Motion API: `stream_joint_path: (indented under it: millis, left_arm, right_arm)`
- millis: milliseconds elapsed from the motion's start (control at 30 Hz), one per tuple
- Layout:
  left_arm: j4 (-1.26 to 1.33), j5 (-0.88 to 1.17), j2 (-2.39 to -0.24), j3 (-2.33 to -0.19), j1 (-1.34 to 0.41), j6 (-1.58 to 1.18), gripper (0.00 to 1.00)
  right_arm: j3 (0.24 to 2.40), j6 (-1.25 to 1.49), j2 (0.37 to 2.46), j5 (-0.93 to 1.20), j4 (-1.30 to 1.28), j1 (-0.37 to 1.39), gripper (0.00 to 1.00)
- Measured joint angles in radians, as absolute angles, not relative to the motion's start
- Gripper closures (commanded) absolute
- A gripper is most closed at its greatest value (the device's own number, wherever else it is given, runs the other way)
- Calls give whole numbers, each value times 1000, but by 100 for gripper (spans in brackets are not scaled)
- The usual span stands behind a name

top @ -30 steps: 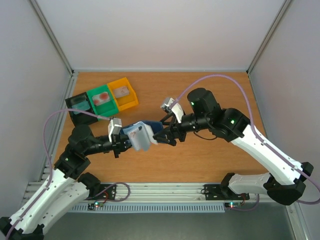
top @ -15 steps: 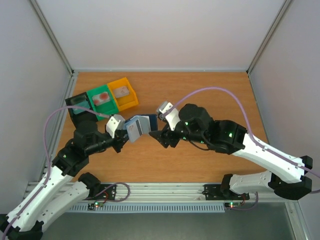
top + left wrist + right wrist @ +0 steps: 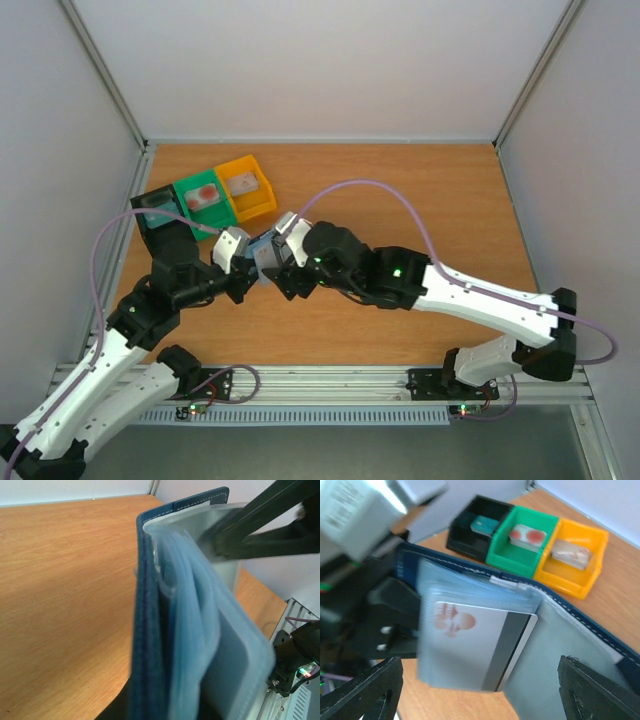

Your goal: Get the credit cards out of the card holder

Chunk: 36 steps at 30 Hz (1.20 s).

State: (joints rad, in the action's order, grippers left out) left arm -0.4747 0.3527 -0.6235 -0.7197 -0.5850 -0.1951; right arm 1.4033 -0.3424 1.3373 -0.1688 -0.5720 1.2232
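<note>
**Workspace limits.** The desk (image 3: 420,190) is bounded by pale walls (image 3: 60,180) at the left, top and right of the overhead frame. A metal rail (image 3: 330,384) runs along the bottom edge. Three bins stand side by side at the upper left, touching one another: the black bin (image 3: 150,212), the green bin (image 3: 205,196) and the yellow bin (image 3: 250,186). Each holds one of the credit cards (image 3: 527,535). Open wood surface spans the centre right and upper right of the frame (the widest room for moving). Both arms meet left of centre, just below the bins. The right arm stretches across the lower centre of the frame.

**Card holder.** The card holder (image 3: 266,247) is held open above the desk, left of centre. The left fingers (image 3: 242,280) are closed on it. In the left wrist view the navy cover stands edge-on up the middle of the frame, with blue-grey pockets fanned to its right.

The right fingers (image 3: 362,690) are spread wide. In the right wrist view one tip sits at the lower left corner and the other at the lower right, with the open holder between them. Contact with the holder cannot be determined.

The pocketed card (image 3: 480,645) is pale, with a reddish mark and a dark stripe. It sits in a translucent pocket at frame centre, nearer the lower left tip.
</note>
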Motion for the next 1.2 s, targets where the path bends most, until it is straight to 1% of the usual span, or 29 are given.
stream_joint_path:
  millis: [133,233,367,500,567,667,733,800,833,933,1200]
  left_arm:
    - [-473,354,-635,-720,-585,-212,100]
    - [-473,356,-641,-720,-585,-221,100]
    - [-467,366,-641,-720,-585,-236,100]
    - [-453,371,-641,-720,-585,-240,100]
    - [-447,373,-641,-720,-585,-241,100]
    - [-440,379,-641,-720,-585,-242,100]
    - [-431,386,-641,-720,-585,-243,100]
    - [-423,392,-641,-720,-585,-244,100]
    - [-421,396,-641,-720,-585,-245,100]
    - [-421,395,-640,-720,-584,-250,100]
    - [-422,403,-639,-719,-585,-254,100]
  right_arm:
    - [1422,-332,1425,-244,-584,1223,11]
    - [1443,-331,1472,-260,-583,1223,11]
    - [1443,-328,1486,-294,-584,1222,22]
    - [1443,-326,1484,-295,-584,1219,40]
    - [1434,-319,1477,-277,-578,1216,44]
    - [1398,-313,1434,-231,-561,1204,45]
    - [1388,-310,1419,-215,-557,1192,41]
    - [1371,-306,1394,-178,-552,1175,32]
    - [1365,-305,1382,-156,-553,1163,30]
    - [1362,-305,1362,-123,-575,1120,25]
    - [1354,-292,1335,-101,-610,1070,14]
